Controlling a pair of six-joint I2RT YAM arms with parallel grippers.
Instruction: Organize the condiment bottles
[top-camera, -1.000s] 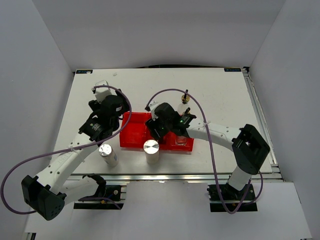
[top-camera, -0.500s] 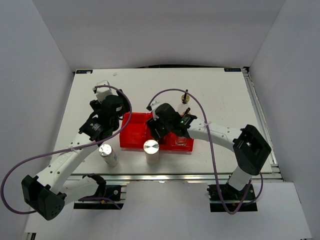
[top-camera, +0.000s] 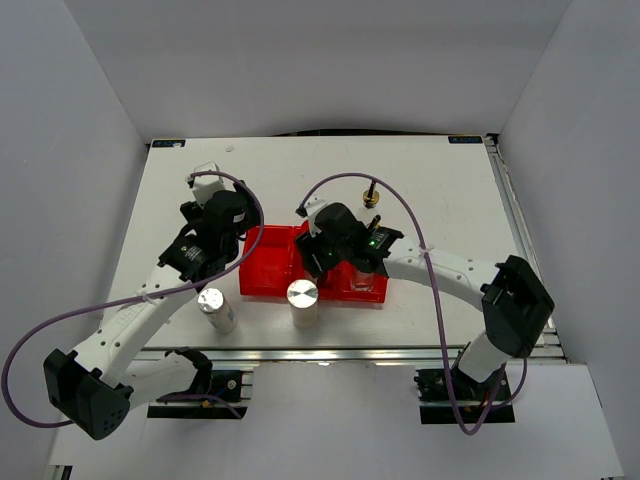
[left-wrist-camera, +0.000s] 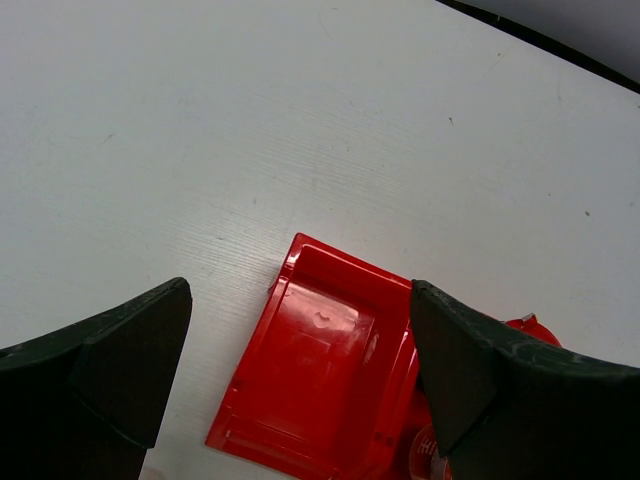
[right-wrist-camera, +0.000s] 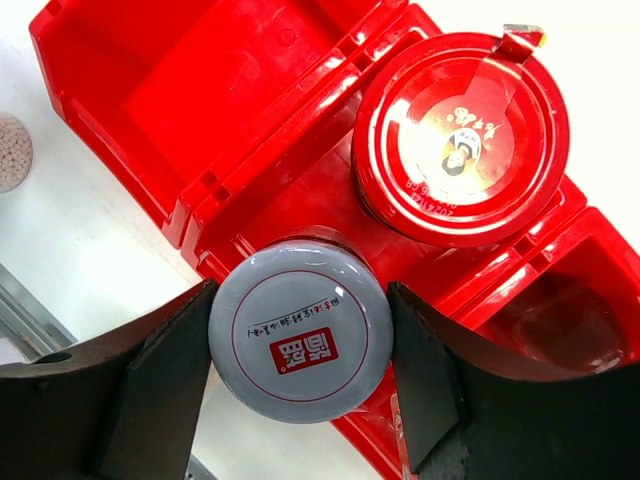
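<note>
My right gripper (right-wrist-camera: 300, 350) is shut on the short silver-lidded jar (right-wrist-camera: 300, 345) at the near edge of the red tray (right-wrist-camera: 130, 90). The red-lidded dark jar (right-wrist-camera: 460, 140) stands in the tray's middle compartment. Two silver metal cylinders (top-camera: 217, 305) (top-camera: 303, 300) stand on the table in front of the tray (top-camera: 262, 275). One glass bottle with a gold spout (top-camera: 371, 190) stands behind the tray. A second gold spout (top-camera: 373, 224) shows beside my right arm. My left gripper (left-wrist-camera: 300, 300) is open and empty above the tray's empty left compartment (left-wrist-camera: 320, 370).
A clear glass thing (top-camera: 362, 280) sits in the tray's right compartment. The table's front rail (top-camera: 330, 352) runs just below the cylinders. White walls close in the left, right and back sides. The right arm's purple cable (top-camera: 400, 200) arcs over the bottles.
My right gripper with the silver-lidded jar has shifted slightly right, and its elbow has swung right. The left arm has not visibly moved.
</note>
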